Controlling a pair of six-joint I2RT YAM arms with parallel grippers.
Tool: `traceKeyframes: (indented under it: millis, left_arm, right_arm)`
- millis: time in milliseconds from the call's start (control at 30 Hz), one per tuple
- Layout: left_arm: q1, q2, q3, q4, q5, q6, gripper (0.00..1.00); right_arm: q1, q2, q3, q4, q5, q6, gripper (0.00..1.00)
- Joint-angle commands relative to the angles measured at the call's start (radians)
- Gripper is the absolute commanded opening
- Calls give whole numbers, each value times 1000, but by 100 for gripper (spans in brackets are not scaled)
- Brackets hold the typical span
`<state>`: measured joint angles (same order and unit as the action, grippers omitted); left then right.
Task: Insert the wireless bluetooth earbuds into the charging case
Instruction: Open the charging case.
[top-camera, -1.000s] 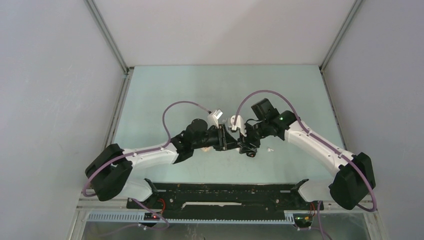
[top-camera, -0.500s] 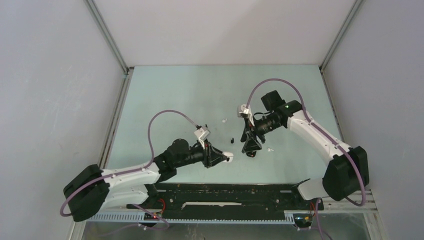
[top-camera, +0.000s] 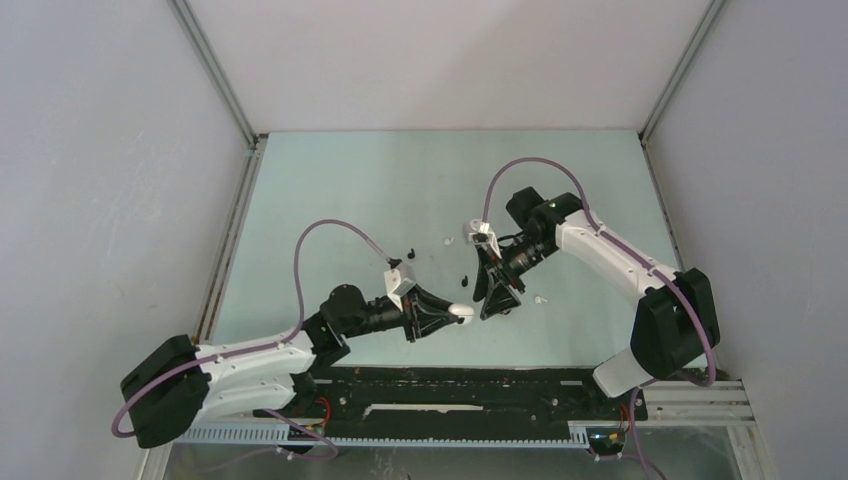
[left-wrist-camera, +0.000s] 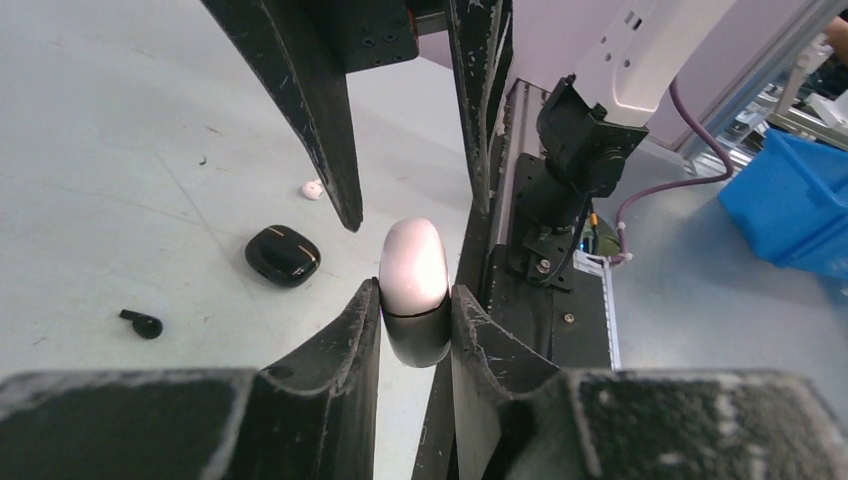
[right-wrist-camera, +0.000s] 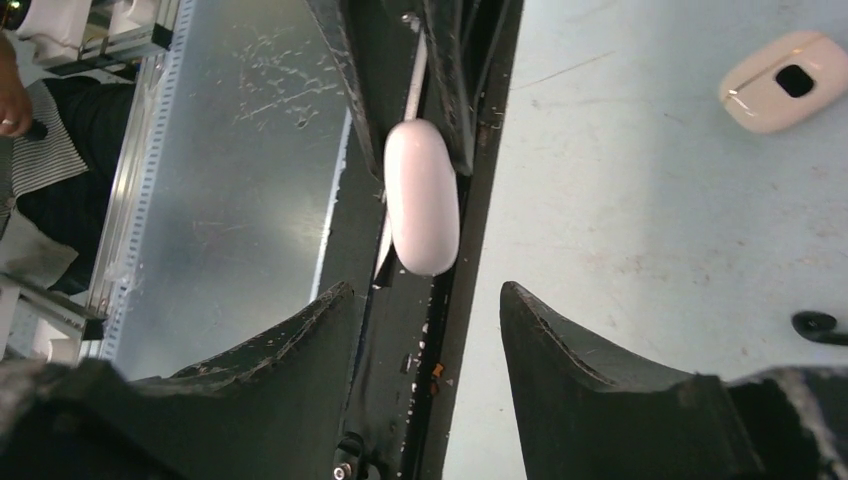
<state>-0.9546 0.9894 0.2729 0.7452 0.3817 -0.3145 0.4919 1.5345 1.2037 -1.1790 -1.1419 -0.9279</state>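
The left fingers (left-wrist-camera: 350, 335) are clamped on the lower end of a white case (left-wrist-camera: 413, 262), holding it above the desk (left-wrist-camera: 120, 130) with its rounded end pointing at the other arm. The right fingers (right-wrist-camera: 310, 330) stand apart with nothing between them, their tips just short of that same case. None of the earbuds is in a case yet: a black bud (left-wrist-camera: 140, 323) and a pale bud (left-wrist-camera: 313, 189) lie loose on the desk near a closed black case (left-wrist-camera: 283, 255), and a cream case (right-wrist-camera: 785, 80) sits well apart.

What worries us is the grip. The white case is smooth and pinched at one end only, so if the right fingers press on it off-centre it could twist or squirt out. We cannot see an open lid on it, and no bud can go in until there is one. The buds are tiny too, and a low sweep of either arm could flick them away.

Against half a second ago, the left arm has barely shifted, while the right arm has drawn in and its fingers now sit closer to the case. A full second ago both arms were bunched together further up the desk.
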Motion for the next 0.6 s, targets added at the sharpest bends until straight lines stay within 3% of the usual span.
traceKeyframes:
  millis: [0,233,400,500,567]
  left_arm:
    - [-3,55,-10,180,94,-36,3]
    - [-3,132,18,240,115,-69,2]
    - [-3,156,35,243,119,-69,2]
    - [-3,167,39,244,118,-67,2]
    - [-3,171,39,245,116,-65,2]
  right_arm:
    - [39,3,36,-41,-32,-47,58]
    - [63,19,37,-39,-18,-47,46]
    - [63,29,45,-42,-4,-43,24]
    - [63,39,48,-45,8,-38,24]
    - [67,40,48,-44,14,-33,34]
